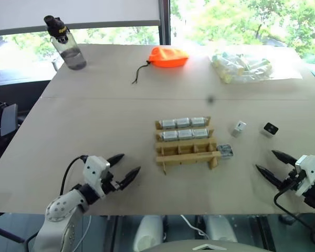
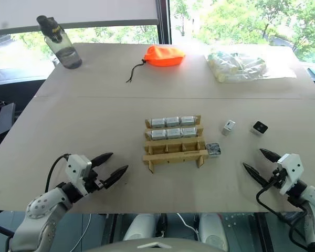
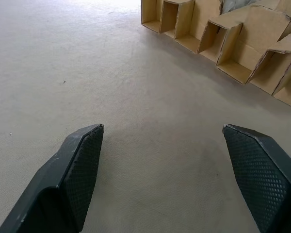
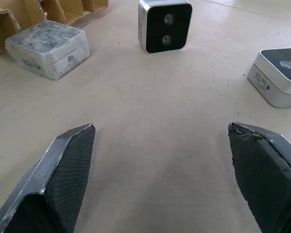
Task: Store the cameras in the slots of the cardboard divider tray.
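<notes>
Right wrist view, cameras (image 4: 165, 25) beyond end effector (image 4: 162, 170)

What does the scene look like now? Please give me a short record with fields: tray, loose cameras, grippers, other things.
tray: cardboard divider tray mid-table; the two far rows hold six cameras, the near row is empty
loose cameras: three on the table to the right of the tray; one beside the tray's near right corner, two farther right
grippers: left gripper open, holding nothing; right gripper open, holding nothing
other things: water bottle, orange pouch, wrapped packets at the far edge
</notes>
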